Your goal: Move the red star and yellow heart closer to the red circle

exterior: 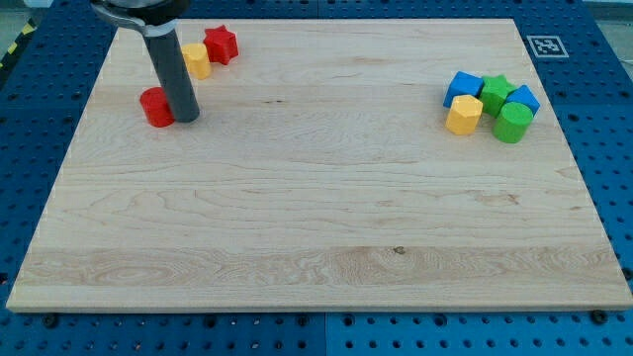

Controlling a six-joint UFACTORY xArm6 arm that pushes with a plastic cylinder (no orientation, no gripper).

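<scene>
The red circle point(155, 107) lies near the view's top left on the wooden board. My tip point(187, 117) rests just to its right, touching or almost touching it. The yellow heart point(198, 60) lies above the tip, partly hidden behind the rod. The red star point(222, 44) sits right next to the heart, up and to its right. Heart and star are a short way above and right of the red circle.
A cluster stands at the view's right: a blue block point(462, 87), a green star point(497, 90), another blue block point(523, 99), a yellow block point(463, 115) and a green cylinder point(512, 123). A marker tag point(543, 45) is at the top right corner.
</scene>
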